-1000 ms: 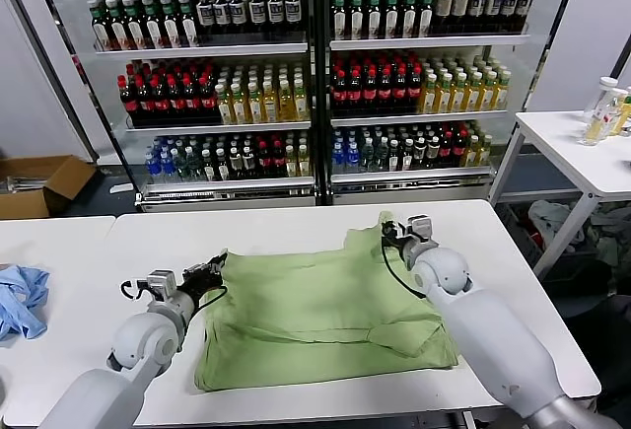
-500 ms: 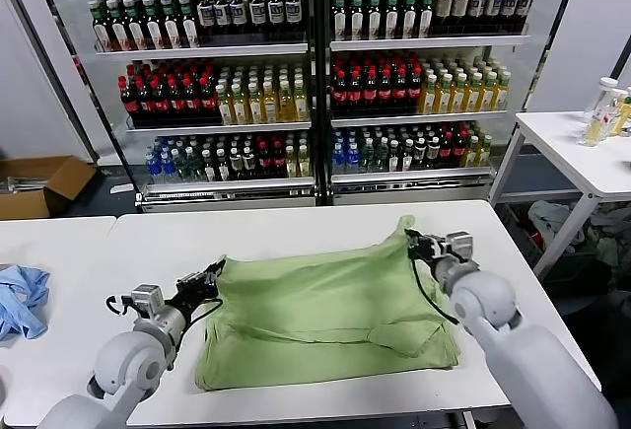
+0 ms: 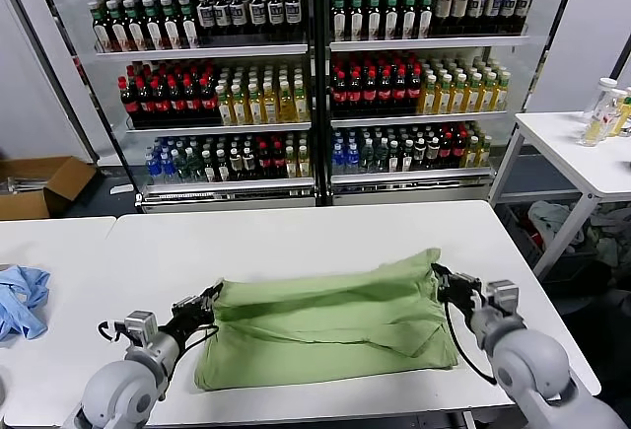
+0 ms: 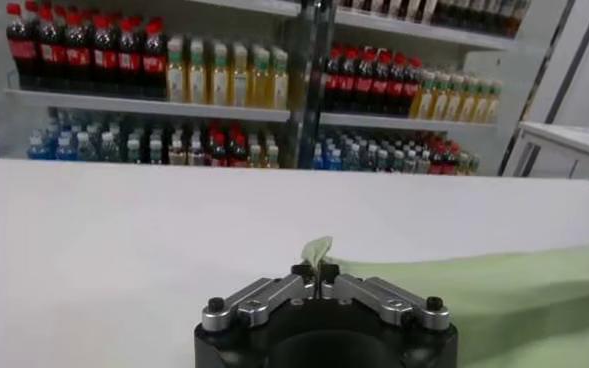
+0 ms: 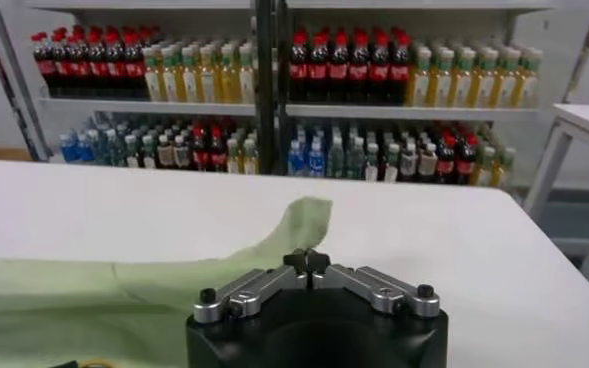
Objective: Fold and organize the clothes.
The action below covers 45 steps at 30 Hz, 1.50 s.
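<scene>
Left hand (image 3: 209, 296) pinched shut on the far left corner of the green polo shirt (image 3: 325, 325). Left wrist view confirms: fingers (image 4: 314, 272) closed together with a small tab of green fabric sticking up between them, rest of the shirt trailing off toward the other arm.

Right hand (image 3: 441, 276) same story on the far right corner: closed, fabric clamped. Right wrist view shows the fingers (image 5: 307, 262) together and a flap of green cloth standing up just past them, shirt body spreading away toward the left arm.

Shirt lies on the white desk (image 3: 296, 232), spanning between the two hands. Its far edge runs hand to hand, slightly higher at the right hand. That edge sits doubled over the lower layer; near edge lies flat on the desk, close to the robot's side. A diagonal crease or folded sleeve shows just inboard of the right hand. Collar, buttons and print not visible from here.

Both arms low, elbows at the near desk edge, hands raised above the desk surface.

Beyond the left hand, well apart on the adjoining desk: light blue garment (image 3: 22, 296), crumpled. Ahead of both hands, past the desk: drink shelves (image 3: 315, 74) full of bottles. Cardboard box (image 3: 39, 184) on the floor out beyond the left hand.
</scene>
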Motion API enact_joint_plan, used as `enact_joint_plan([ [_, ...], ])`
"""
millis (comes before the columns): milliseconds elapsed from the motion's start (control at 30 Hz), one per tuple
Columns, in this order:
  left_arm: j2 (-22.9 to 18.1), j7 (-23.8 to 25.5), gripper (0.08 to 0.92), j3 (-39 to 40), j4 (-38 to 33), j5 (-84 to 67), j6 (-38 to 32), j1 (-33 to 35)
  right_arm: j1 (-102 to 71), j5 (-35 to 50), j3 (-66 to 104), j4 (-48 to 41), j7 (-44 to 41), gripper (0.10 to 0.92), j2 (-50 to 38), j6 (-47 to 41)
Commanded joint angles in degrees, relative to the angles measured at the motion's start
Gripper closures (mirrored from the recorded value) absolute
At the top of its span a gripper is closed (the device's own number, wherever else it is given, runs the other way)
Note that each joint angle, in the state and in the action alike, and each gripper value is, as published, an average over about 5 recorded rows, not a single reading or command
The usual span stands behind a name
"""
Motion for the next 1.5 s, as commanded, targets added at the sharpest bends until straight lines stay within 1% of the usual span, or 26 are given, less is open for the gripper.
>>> enact_joint_plan([
  [33, 0.3, 0.3, 0.906, -1.4, -1.1, 3.0, 1.5, 5.4, -10.6, -1.0, 4.7, 4.3, 0.2, 0.918, 0.7, 0.0],
  [167, -0.4, 0.3, 0.906, -1.0, -0.9, 4.7, 1.7, 5.2, -10.1, -2.4, 3.9, 3.3, 0.7, 0.918, 1.3, -0.1],
  [267, -1.5, -0.2, 0.869, -0.5, -0.8, 7.7, 0.7, 4.8, -9.7, -3.3, 3.5, 3.0, 1.0, 0.918, 1.8, -0.4],
  [400, -4.1, -2.8, 0.761, -0.8, -2.8, 12.8, -2.3, 5.7, -10.3, -4.5, 3.3, 3.8, 1.2, 0.915, 2.5, -0.9],
  [467, -5.9, -4.6, 0.701, -1.3, -4.6, 15.7, -4.2, 7.0, -10.9, -5.1, 3.4, 4.4, 1.3, 0.895, 2.7, -1.0],
  [567, -9.4, -7.5, 0.614, -1.6, -7.1, 19.9, -6.4, 9.5, -11.6, -5.6, 3.7, 5.2, 1.4, 0.826, 3.0, -1.0],
  [667, -13.3, -9.4, 0.528, -0.9, -8.6, 23.1, -7.1, 11.8, -12.3, -6.4, 3.9, 6.1, 1.4, 0.740, 3.3, -0.6],
  [800, -17.7, -11.1, 0.415, 0.4, -7.8, 25.3, -6.6, 13.0, -12.3, -7.7, 3.8, 6.9, 1.0, 0.627, 3.4, 0.6],
  [933, -19.7, -12.0, 0.302, 1.3, -5.7, 26.3, -5.2, 12.7, -11.8, -8.5, 3.7, 6.9, 0.9, 0.506, 3.0, 1.7],
  [1100, -20.4, -12.2, 0.195, 2.0, -3.1, 27.4, -3.6, 12.3, -11.5, -8.5, 4.0, 6.8, 0.9, 0.367, 2.5, 2.0],
  [1167, -20.6, -12.3, 0.186, 2.1, -2.3, 27.4, -3.2, 12.0, -11.4, -8.5, 4.1, 6.8, 1.0, 0.307, 2.4, 2.1],
  [1267, -21.0, -12.5, 0.219, 2.2, -1.4, 27.1, -2.9, 11.7, -11.4, -8.4, 4.3, 6.9, 1.0, 0.235, 2.3, 2.1],
  [1333, -21.2, -12.5, 0.271, 2.1, -1.2, 26.7, -2.8, 11.5, -11.4, -8.2, 4.4, 7.1, 1.1, 0.212, 2.1, 2.1],
  [1500, -21.1, -12.5, 0.418, 1.9, -1.0, 25.4, -2.5, 11.4, -11.4, -7.8, 4.7, 7.3, 1.2, 0.203, 1.9, 2.1],
])
